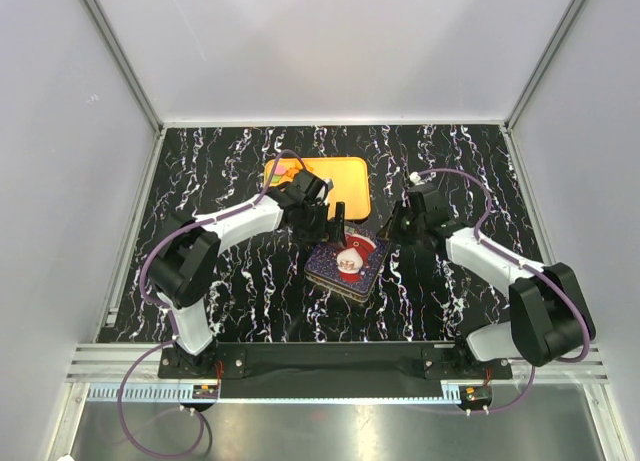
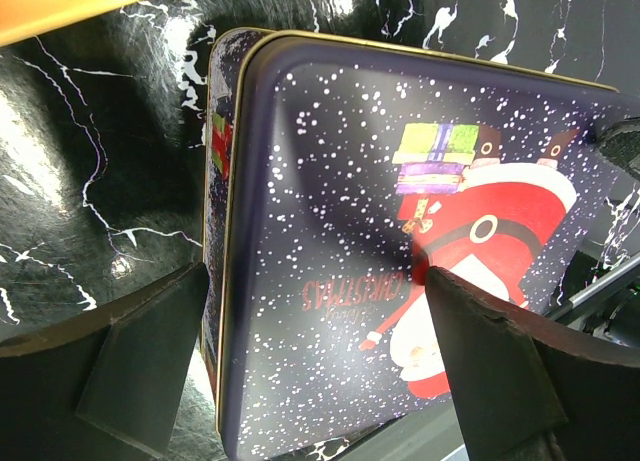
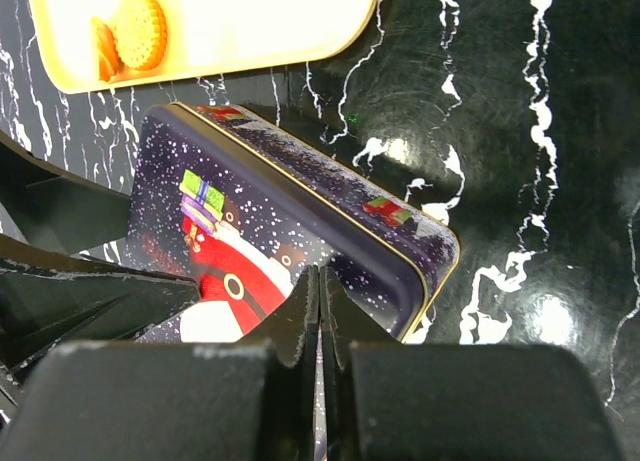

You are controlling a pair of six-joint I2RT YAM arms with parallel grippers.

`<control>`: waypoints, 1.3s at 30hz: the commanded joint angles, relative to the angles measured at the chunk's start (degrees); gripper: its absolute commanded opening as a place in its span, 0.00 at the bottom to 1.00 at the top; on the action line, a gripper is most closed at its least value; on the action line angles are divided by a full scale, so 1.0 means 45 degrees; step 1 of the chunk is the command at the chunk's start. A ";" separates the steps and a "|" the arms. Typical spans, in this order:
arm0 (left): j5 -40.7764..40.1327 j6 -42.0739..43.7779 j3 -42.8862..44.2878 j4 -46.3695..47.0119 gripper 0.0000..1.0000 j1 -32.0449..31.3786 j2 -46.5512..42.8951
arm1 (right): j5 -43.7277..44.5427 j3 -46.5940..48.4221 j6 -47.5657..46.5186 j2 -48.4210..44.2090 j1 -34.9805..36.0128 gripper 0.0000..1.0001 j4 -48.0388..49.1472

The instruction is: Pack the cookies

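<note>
Stretching wide, the glossy black white-veined worktop (image 1: pixel 230 281) carries a rounded orange plastic tray (image 1: pixel 350 171) and a lidded navy Santa-print metal tin (image 1: pixel 345 271). Round ridged orange cookies (image 3: pixel 140 29) lie in the tray's corner. Left tool (image 2: pixel 320 361) hangs splayed over the lid; right tool (image 3: pixel 320 311), angled down, is clenched above it.

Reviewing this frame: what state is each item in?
tin: closed, lid on.
cookies: unpacked, lying on the tray.
tray: mostly bare where visible.
left tool: open, above the tin lid.
right tool: shut, holding nothing, over the tin.
</note>
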 commanded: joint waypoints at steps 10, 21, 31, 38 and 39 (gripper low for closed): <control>-0.0174 0.0298 0.0213 -0.0337 0.95 -0.0056 -0.0338 | -0.4049 0.1196 0.1114 -0.0613 -0.0790 0.00 0.2350; -0.0195 0.0278 -0.0100 -0.0318 0.84 -0.0017 -0.0691 | -0.5575 -0.1731 0.4846 0.3948 -0.0811 0.00 1.0164; -0.0214 0.0298 -0.0061 -0.0357 0.84 -0.0017 -0.0535 | -0.5986 -0.3316 0.5962 0.6656 -0.1006 0.00 1.4546; -0.0312 0.0376 0.0095 -0.0493 0.85 0.0178 -0.0827 | -0.5303 -0.2146 0.4013 0.3533 -0.1006 0.00 0.9810; -0.0408 0.0453 0.0153 -0.0590 0.85 0.0236 -0.0905 | -0.5147 -0.1563 0.3679 0.2678 -0.1006 0.01 0.9024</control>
